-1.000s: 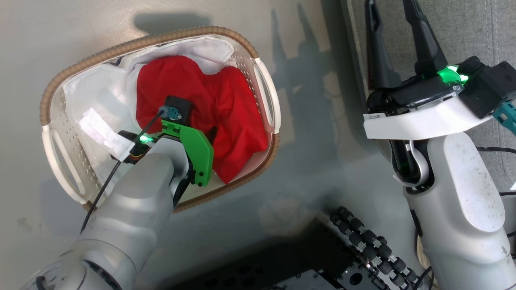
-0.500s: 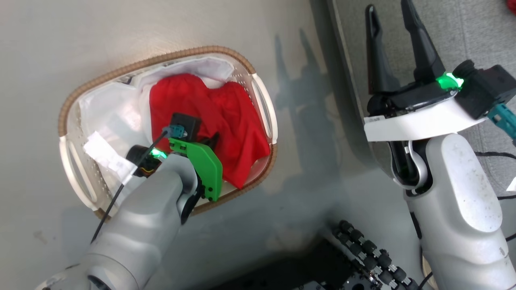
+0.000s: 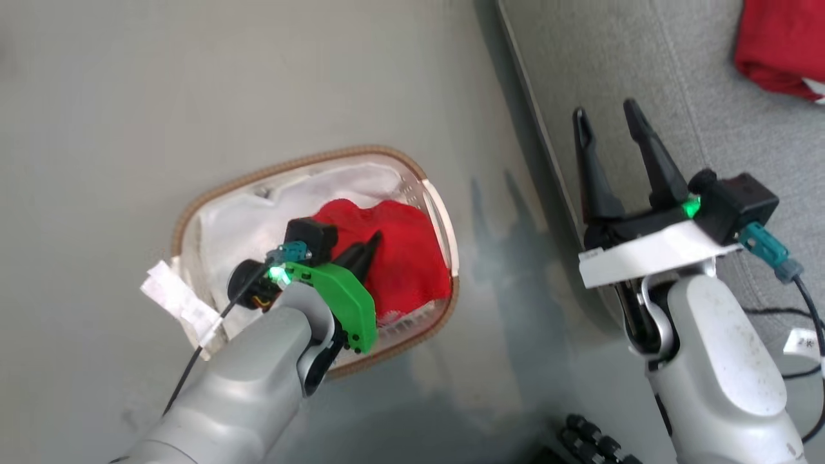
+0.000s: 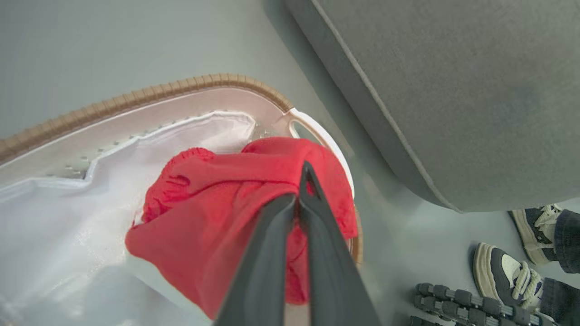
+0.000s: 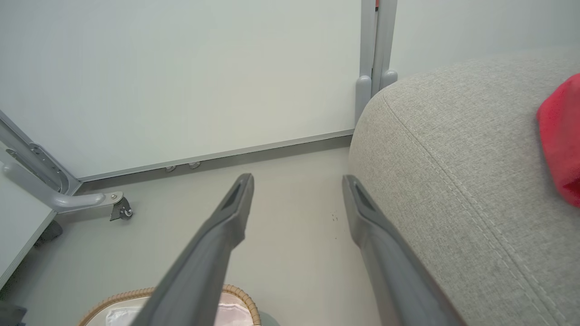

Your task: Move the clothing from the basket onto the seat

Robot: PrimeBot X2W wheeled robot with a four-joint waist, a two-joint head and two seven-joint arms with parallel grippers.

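Observation:
The white basket with its brown woven rim stands on the floor left of the grey seat. A red piece of clothing lies bunched in the basket's right end over the white liner. My left gripper is shut on this clothing; in the left wrist view the fingers pinch a raised fold. My right gripper hovers open at the seat's left edge, holding nothing. Another red jersey lies on the seat at the upper right.
A person's dark-and-white shoes stand on the floor below the seat's corner. Black rollers of my base are at the bottom. A white wall panel and a metal frame with a caster lie beyond the basket. A cable trails at right.
The head camera has moved, bringing the seat's red jersey into view. My left gripper has risen from the basket, pulling the red clothing up into a tighter bunch. The right gripper stays open.

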